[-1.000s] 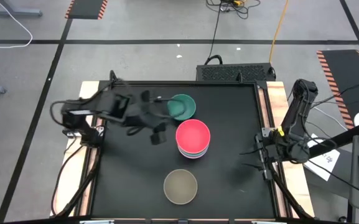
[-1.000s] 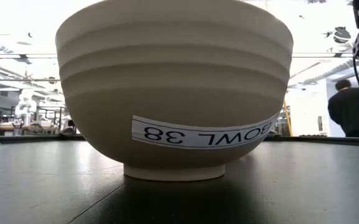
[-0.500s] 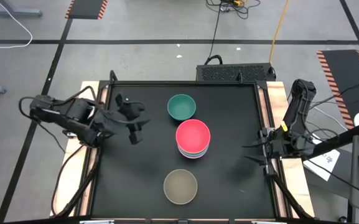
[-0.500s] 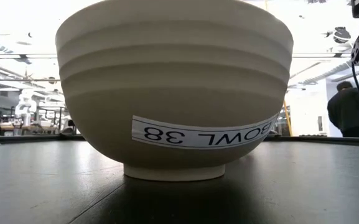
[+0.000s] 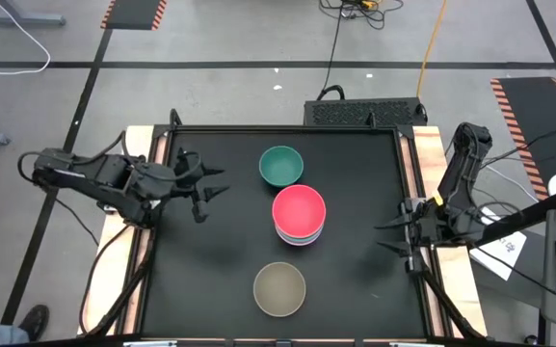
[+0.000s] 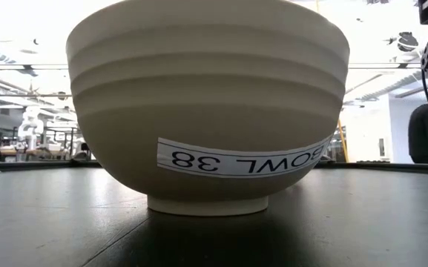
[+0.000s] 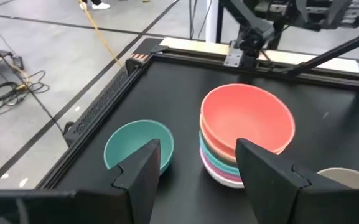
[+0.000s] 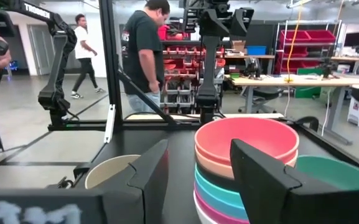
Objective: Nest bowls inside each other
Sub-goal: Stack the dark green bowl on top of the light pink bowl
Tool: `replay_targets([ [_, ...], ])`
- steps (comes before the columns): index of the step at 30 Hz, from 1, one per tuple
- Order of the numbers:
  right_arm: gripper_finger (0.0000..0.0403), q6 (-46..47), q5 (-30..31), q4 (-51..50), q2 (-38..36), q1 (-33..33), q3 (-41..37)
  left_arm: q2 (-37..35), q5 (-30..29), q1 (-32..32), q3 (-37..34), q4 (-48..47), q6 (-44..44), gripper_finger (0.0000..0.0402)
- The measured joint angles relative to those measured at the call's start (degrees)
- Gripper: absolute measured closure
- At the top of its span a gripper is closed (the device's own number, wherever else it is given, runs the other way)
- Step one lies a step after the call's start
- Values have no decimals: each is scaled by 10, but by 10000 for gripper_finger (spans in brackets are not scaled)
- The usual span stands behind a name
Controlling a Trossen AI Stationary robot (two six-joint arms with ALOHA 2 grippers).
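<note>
A teal bowl (image 5: 281,166) stands alone on the black table at the far middle. Just nearer is a stack of nested bowls (image 5: 299,214) with a red-pink bowl on top; its lowest bowl rests on the table (image 7: 219,175). An olive-grey bowl (image 5: 279,288) stands on its foot near the front edge and fills the low view (image 6: 206,111). My left gripper (image 5: 205,188) hovers open left of the teal bowl (image 7: 139,144). At the table's right edge my right gripper (image 5: 393,236) stands open, pointing at the stack (image 8: 246,149).
Wooden rails with arm mounts border the table's left (image 5: 135,236) and right (image 5: 432,154) edges. A black box (image 5: 364,113) sits behind the far edge. People stand in the room beyond (image 8: 145,56). Bare black tabletop lies at the front left (image 5: 200,280) and front right (image 5: 364,289).
My left gripper has drawn back from beside the teal bowl toward the table's left edge, sinking a little, its fingers still apart. The teal bowl stays where it stood. The other bowls have not moved.
</note>
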Motion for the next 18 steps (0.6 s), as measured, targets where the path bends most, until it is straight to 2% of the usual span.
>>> replay_targets([
  [7,238,44,0,0,0,-1,-21,-2,-8,0,-15,-1,-8,188],
  [18,238,31,-3,8,0,-1,-34,-2,-11,0,-15,-1,-3,188],
])
